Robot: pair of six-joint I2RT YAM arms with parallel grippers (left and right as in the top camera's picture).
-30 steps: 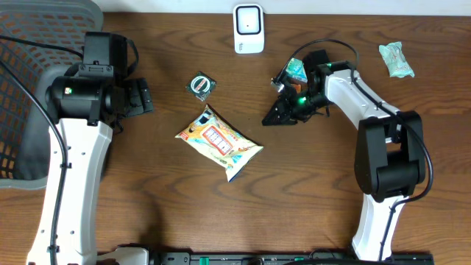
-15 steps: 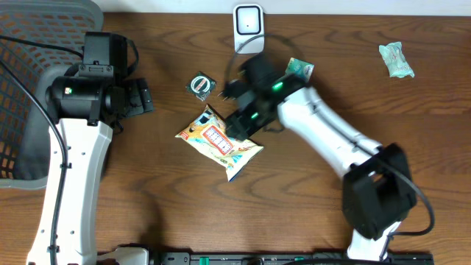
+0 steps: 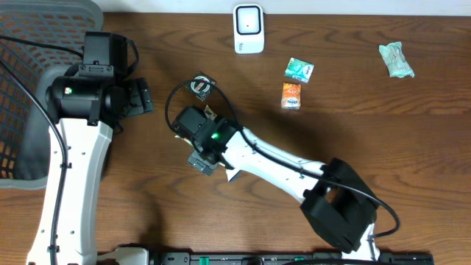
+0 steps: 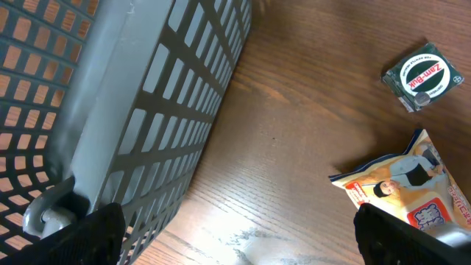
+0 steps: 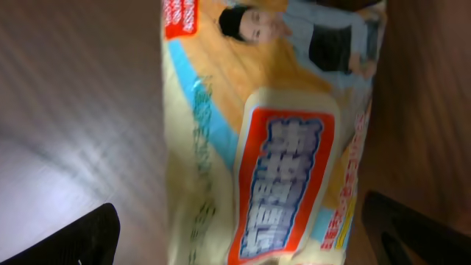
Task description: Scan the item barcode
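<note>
Since the earlier frame, the right gripper [image 3: 200, 149] swings from beside the scanner [image 3: 249, 28] onto the snack bag [image 5: 272, 140], jaws spread, nothing held. Left gripper [image 3: 140, 97] waits spread near the basket [image 4: 140, 110]. Risk: fingers may crumple or slide the slick bag. Open tabletop lies below the bag.

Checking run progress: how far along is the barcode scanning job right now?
Looks done: a green sachet and a small orange packet lie right of the white scanner. In hand: the right gripper, open, sits over the yellow snack bag, not yet gripping. Left: scanning that bag, likely the square dark green packet and the pale green wrapper. The left gripper is open beside the grey basket.
</note>
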